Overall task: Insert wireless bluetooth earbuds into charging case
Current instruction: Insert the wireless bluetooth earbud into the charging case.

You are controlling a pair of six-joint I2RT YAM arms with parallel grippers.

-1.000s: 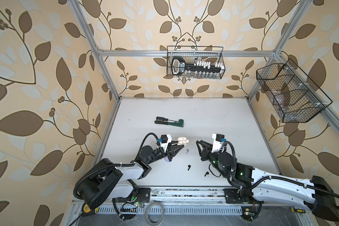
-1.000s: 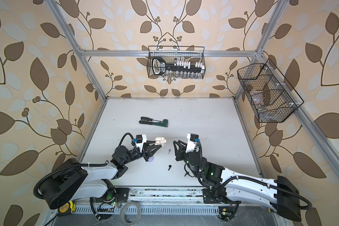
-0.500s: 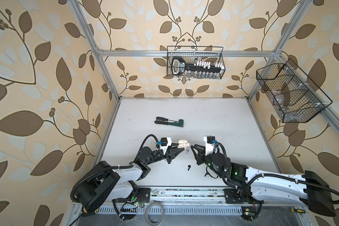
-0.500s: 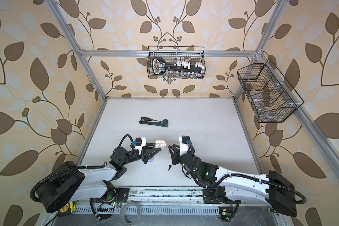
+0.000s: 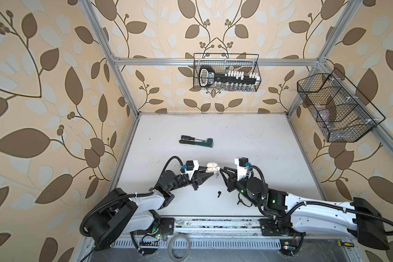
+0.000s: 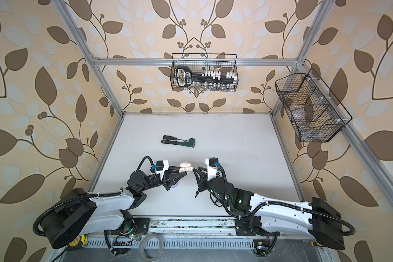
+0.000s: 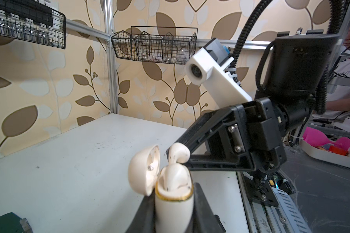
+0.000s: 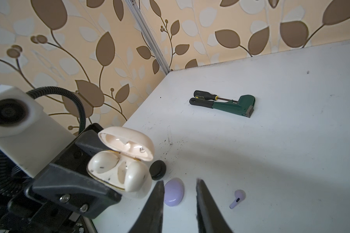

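White earbuds (image 8: 133, 175): sitting hooked in open case (image 7: 173, 209).
Left end effector (image 5: 210, 171): clamping case.
Right end effector (image 8: 179, 181): gaping narrowly, empty.
Right wrist and top left: showing lilac bud (image 8: 237, 198).

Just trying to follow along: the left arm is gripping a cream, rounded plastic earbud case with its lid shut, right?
Not shut: the left gripper grips the cream, rounded plastic earbud case, but its lid stands open, as the left wrist view shows.

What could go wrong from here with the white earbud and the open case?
One white earbud looks proud of the case, not seated; closing the lid might jam it or flick it out. The right gripper, jaws apart, sits close to that earbud, so a careless move could knock it out or twist the case in the left gripper.
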